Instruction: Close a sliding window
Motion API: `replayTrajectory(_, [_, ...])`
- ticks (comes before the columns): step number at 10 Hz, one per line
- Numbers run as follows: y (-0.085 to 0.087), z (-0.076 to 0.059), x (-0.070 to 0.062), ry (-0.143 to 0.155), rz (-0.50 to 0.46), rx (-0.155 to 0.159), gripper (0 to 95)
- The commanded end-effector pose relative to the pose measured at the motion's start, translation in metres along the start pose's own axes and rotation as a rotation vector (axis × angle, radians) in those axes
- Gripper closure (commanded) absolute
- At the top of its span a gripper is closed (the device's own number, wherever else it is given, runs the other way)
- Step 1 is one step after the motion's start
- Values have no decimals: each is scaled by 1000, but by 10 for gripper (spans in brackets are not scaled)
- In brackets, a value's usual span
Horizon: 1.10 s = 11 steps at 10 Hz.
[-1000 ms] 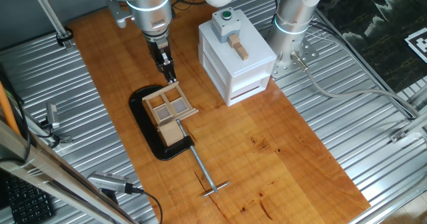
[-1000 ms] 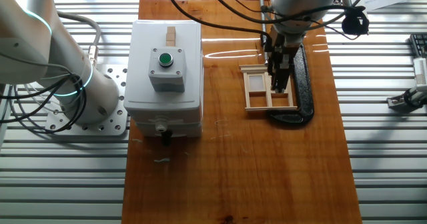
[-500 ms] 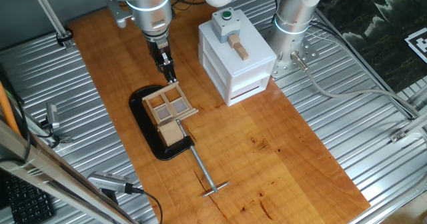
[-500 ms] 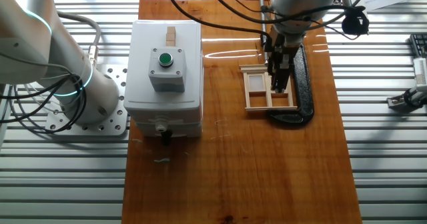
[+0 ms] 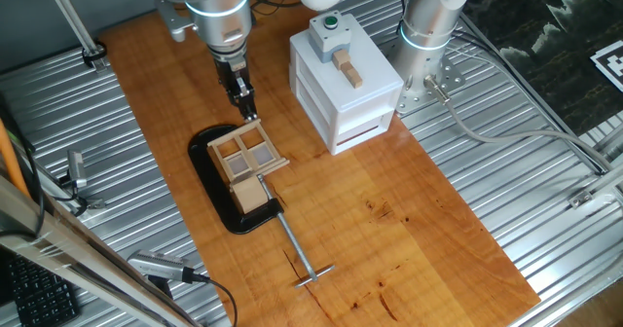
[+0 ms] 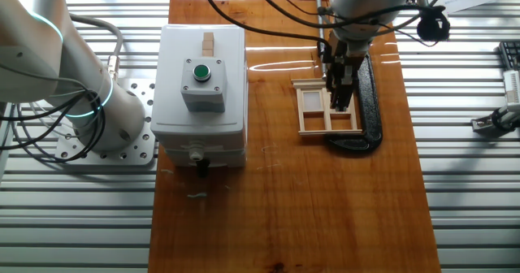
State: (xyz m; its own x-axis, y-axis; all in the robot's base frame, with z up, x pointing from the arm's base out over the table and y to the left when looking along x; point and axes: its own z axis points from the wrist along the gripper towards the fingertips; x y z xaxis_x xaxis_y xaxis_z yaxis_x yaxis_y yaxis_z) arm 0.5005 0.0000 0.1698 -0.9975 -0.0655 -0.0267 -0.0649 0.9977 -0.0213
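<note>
The window (image 5: 249, 159) lies on a black C-clamp near the counter's left edge, about midway along. The gripper (image 5: 247, 111) hangs at the frame's far end, tips touching it or clear of it, I cannot tell which. So whether this is the contact step stays open; no push on the sash along its track is under way. Whether the fingers are apart or together I cannot tell. In the other view the arm hides part of the sash.

Wooden tabletop (image 5: 409, 220), a long board laid across ribbed metal decking. Resting directly on it: the black C-clamp carrying the sliding window (image 5: 246, 154), a metal rod with crossbar (image 5: 300, 257) extending from the clamp, and a white box (image 5: 343, 79) beside it.
</note>
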Motion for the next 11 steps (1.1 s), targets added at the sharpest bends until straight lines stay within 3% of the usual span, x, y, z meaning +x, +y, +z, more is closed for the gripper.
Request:
replayTrajectory(1, [0, 0, 0, -10, -29, 10, 950])
replayTrajectory(11, [1, -1, 1, -5, -17, 9, 950])
